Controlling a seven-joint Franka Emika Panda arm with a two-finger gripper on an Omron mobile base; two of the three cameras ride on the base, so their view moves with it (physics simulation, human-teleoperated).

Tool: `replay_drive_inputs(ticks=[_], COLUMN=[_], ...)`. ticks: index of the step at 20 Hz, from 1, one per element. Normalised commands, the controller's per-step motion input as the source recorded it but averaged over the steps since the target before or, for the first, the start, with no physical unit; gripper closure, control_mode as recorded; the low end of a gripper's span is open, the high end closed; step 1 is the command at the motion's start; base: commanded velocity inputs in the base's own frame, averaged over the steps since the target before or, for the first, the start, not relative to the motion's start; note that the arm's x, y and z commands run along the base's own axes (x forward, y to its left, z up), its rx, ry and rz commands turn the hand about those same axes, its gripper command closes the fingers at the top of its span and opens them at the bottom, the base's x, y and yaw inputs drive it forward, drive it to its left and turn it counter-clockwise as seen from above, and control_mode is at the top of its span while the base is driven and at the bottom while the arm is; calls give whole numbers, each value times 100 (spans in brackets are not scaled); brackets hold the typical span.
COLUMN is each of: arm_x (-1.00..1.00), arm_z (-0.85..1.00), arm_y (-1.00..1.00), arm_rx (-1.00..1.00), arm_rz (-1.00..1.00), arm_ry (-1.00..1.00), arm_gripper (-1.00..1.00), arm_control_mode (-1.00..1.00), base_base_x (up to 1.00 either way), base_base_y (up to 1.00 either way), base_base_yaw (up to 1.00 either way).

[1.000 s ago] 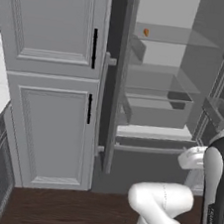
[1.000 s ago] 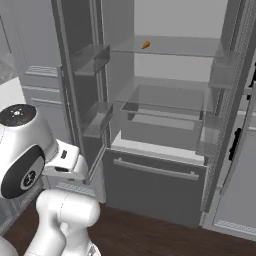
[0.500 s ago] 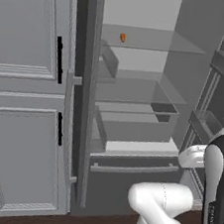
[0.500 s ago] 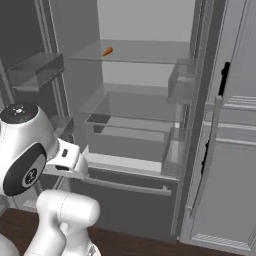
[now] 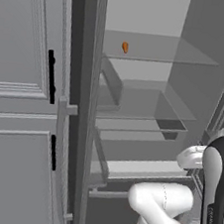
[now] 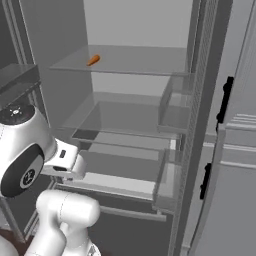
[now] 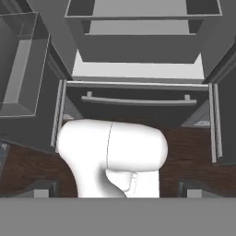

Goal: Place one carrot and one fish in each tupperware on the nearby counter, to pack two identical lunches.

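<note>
An orange carrot [image 5: 125, 47] lies on the upper glass shelf [image 5: 162, 50] of an open fridge; the right base view has the carrot [image 6: 93, 60] at that shelf's left part. My gripper [image 7: 117, 190] hangs low in front of the fridge and looks down at the dark floor. Its two dark fingertips [image 7: 44, 189] stand wide apart with nothing between them, so it is open. The hand [image 5: 192, 157] sits well below and in front of the carrot's shelf. The fish, the tupperware and the counter are out of view.
The fridge has a lower glass shelf [image 6: 125, 117], a pale pull-out drawer [image 5: 141, 168] and a bottom drawer with a bar handle [image 7: 136, 99]. Door bins [image 6: 20, 75] flank it. A tall grey panelled cabinet with black handles [image 5: 51, 76] stands beside it.
The whole picture has shifted and grown: the base has driven closer to the open fridge, and the counter's edge has slid out of the left base view. The gripper stays open.
</note>
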Motion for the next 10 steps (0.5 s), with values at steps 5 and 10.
replay_drive_inputs(ticks=[5,10], arm_x=[0,0], arm_z=[0,0], arm_y=[0,0], arm_rx=[0,0], arm_rz=[0,0], arm_ry=[0,0], arm_gripper=[-100,-100], arm_control_mode=[100,100], base_base_x=[22,48], base_base_y=[-34,-1], base_base_yaw=[0,0])
